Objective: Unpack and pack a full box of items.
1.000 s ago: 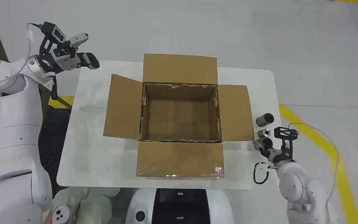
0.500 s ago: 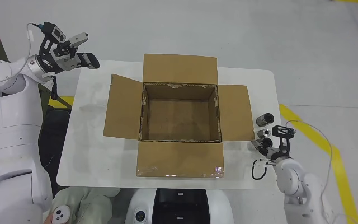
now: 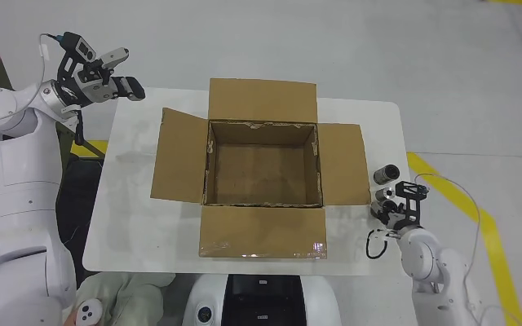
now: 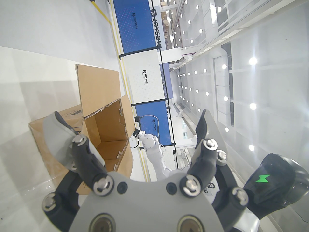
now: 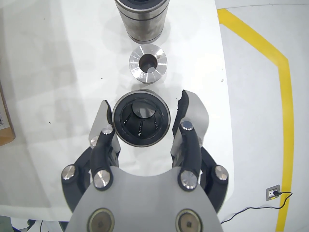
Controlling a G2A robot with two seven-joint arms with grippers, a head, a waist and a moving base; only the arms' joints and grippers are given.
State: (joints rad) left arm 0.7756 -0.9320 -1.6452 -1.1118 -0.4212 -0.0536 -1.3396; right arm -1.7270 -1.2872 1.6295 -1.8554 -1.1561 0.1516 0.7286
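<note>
Stillness marks the left hand (image 3: 124, 72). It hangs off the far left corner of the brown cardboard box (image 3: 263, 101), beyond the edge of the white desk (image 3: 130, 212). Its fingers are spread apart and hold nothing, just as a second ago. The box stands mid-desk with all four flaps folded out and its inside bare, and it has not moved either.

Just right of the box's right flap, three metal parts sit in a short row. At the far end is a long steel sleeve with a black bore (image 5: 141, 8), in the middle a short bright steel collar (image 5: 147, 66), and at the near end a shorter steel sleeve with a black ball-lined bore (image 5: 141, 124).

The right hand (image 5: 144, 102) has sunk lower at the near end of that row over the last second. Its fingers now stand apart on either side of the shorter sleeve. One pad looks to touch it and the other shows a thin gap, so nothing is clamped yet.

With the box emptied, unpacking looks done and packing is about to begin. The next move is likely to close on this sleeve and carry it left into the box. Smooth round steel may slip if it is gripped off-centre.
</note>
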